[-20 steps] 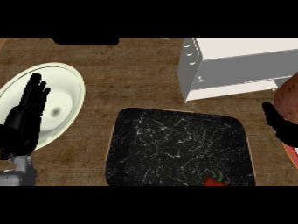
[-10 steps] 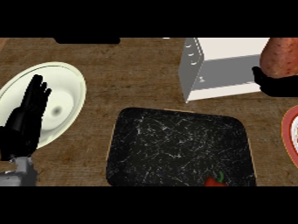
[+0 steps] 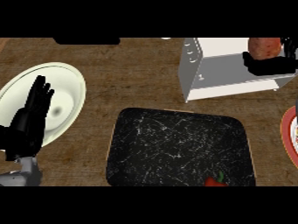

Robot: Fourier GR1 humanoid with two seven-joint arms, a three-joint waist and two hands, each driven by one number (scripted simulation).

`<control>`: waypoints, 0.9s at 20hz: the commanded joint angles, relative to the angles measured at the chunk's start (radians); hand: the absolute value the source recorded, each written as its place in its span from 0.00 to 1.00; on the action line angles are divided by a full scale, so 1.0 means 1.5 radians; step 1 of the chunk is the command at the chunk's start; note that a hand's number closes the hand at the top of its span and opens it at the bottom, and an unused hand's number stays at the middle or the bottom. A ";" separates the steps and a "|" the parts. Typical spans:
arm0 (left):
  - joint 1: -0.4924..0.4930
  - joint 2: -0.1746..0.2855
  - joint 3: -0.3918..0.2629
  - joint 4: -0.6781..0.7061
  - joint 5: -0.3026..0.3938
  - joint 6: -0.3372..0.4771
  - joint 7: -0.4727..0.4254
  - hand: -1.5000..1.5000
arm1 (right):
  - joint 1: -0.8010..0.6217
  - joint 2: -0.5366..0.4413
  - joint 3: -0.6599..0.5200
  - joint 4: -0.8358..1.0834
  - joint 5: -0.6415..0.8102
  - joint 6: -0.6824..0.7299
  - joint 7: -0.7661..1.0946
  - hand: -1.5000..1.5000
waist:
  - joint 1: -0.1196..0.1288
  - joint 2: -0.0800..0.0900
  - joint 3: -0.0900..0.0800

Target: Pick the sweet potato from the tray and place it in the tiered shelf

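Note:
The reddish-brown sweet potato [image 3: 265,47] is held up at the top right, over the white tiered shelf [image 3: 232,70]. My right hand [image 3: 272,64] is curled round it from below and the right, hiding its lower part. The black speckled tray [image 3: 177,146] lies in the lower middle of the counter. My left hand [image 3: 25,122] rests open at the left, fingers up, over a cream plate.
A cream plate [image 3: 64,83] sits at the left under the left hand. A red-rimmed plate [image 3: 292,138] shows at the right edge. A small red item with a green stem [image 3: 216,180] lies at the tray's front edge. A dark object [image 3: 86,40] is at the back.
My right hand has carried the sweet potato away from me and upward, from beside the tray's right side to above the shelf. The left hand has not moved.

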 commanded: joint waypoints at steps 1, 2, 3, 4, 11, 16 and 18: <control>-0.025 -0.009 -0.008 -0.033 -0.014 0.019 0.049 0.50 | -0.027 0.023 0.011 0.091 0.023 -0.058 -0.055 1.00 | 0.002 0.003 0.000; -0.048 0.012 0.022 0.069 -0.006 -0.005 -0.024 0.50 | -0.043 -0.025 -0.019 0.136 -0.002 -0.020 -0.090 1.00 | 0.000 0.004 0.000; -0.013 0.001 0.006 -0.014 -0.004 0.004 0.030 0.50 | -0.019 -0.004 0.024 0.093 0.041 -0.024 -0.052 1.00 | 0.001 0.002 0.000; 0.025 0.005 -0.006 -0.077 -0.003 -0.003 0.053 0.50 | -0.061 -0.001 -0.015 0.185 0.028 -0.067 -0.080 1.00 | 0.009 0.003 0.000; -0.029 0.000 -0.001 -0.013 -0.007 -0.002 0.032 0.50 | -0.094 0.029 -0.048 0.260 -0.025 -0.069 -0.100 0.00 | 0.009 0.006 0.000; -0.032 0.008 0.021 0.015 0.005 -0.010 0.013 0.50 | -0.146 0.026 -0.059 0.262 -0.050 -0.043 -0.073 0.00 | 0.007 0.004 0.000; -0.006 -0.006 -0.011 -0.043 -0.008 -0.004 0.050 0.50 | -0.119 0.026 -0.078 0.288 -0.073 -0.056 -0.147 0.00 | 0.011 0.004 0.001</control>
